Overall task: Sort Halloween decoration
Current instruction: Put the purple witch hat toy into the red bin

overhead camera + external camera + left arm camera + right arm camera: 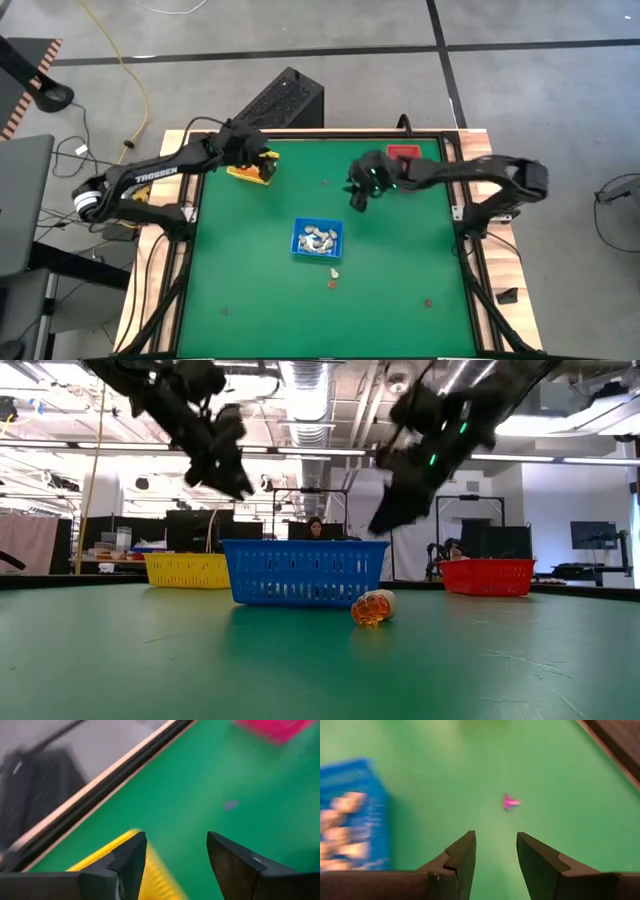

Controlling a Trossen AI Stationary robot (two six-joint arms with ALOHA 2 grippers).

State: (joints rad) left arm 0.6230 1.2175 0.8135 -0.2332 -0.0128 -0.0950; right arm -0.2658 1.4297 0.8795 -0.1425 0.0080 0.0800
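Trinkets of the Halloween decoration lie in two groups: a whitish cluster (pixel 319 240) inside the blue tray (pixel 300 250) at mid-counter, and loose pieces on the green counter (pixel 240 290), namely an orange one (pixel 373 608) just beside the blue tray, a dark one (pixel 428 302) well apart toward the near right, and a pink one (pixel 323 183) between the two arms. The yellow tray (pixel 250 173) sits at the far left, the red tray (pixel 403 152) at the far right.

The left pincer (pixel 262 158) hangs over the yellow tray with its jaws spread and nothing between them. The right pincer (pixel 495 852) hovers beside the red tray, jaws parted and empty, aimed at a small bright pink piece (pixel 509 801) on bare cloth.

Judged step: approach for a pick. Done well, the right pincer descends with the piece centred between its fingers and closes only once low enough to catch so small an object.

The high view alone gives the overall layout. The low view alone shows the arms raised clear of the counter. The right wrist view alone shows how the jaws line up with the piece.
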